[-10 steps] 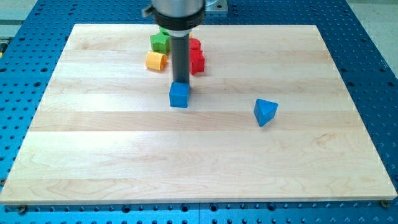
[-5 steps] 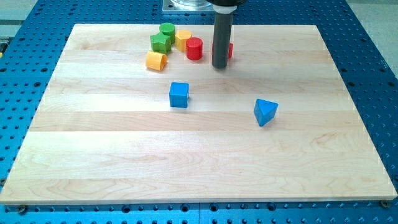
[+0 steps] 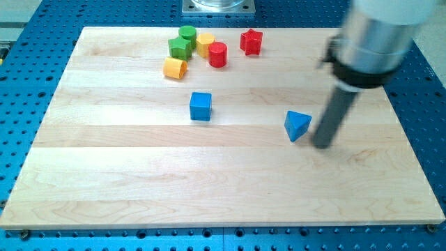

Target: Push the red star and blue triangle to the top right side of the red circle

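so my tip (image 3: 322, 144) sits just right of the blue triangle (image 3: 297, 125), no hand to open or close, and with the red star (image 3: 251, 42) already up-right of the red circle (image 3: 218, 54), next looks like shoving the triangle up-left toward them.

The table (image 3: 223, 174) looks like pale wood planks with visible grain, smooth with a soft satin sheen. It sits on a blue metal plate (image 3: 425, 104) full of small holes. The blocks all look like painted or plastic pieces, smooth and fairly matt: blue triangle (image 3: 297, 125), blue cube (image 3: 201, 106), red star (image 3: 251, 42), red circle (image 3: 218, 54). The rod down to my tip (image 3: 322, 145) is dark and matt, under a paler, shinier metal-looking collar (image 3: 376, 35).
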Controlling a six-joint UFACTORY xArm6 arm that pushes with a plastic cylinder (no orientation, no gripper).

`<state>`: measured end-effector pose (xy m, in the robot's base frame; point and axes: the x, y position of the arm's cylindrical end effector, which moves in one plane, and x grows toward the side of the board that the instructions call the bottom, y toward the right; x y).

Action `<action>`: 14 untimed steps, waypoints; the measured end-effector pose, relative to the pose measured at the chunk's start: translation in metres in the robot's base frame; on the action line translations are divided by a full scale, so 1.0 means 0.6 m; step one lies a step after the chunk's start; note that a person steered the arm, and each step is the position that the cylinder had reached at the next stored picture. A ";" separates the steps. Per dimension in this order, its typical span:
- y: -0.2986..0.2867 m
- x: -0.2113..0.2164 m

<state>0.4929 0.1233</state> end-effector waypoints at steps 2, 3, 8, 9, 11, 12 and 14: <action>-0.130 -0.151; -0.083 -0.065; -0.077 -0.181; -0.020 -0.189; -0.041 -0.252; 0.040 -0.249; -0.068 -0.286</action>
<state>0.3214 0.0822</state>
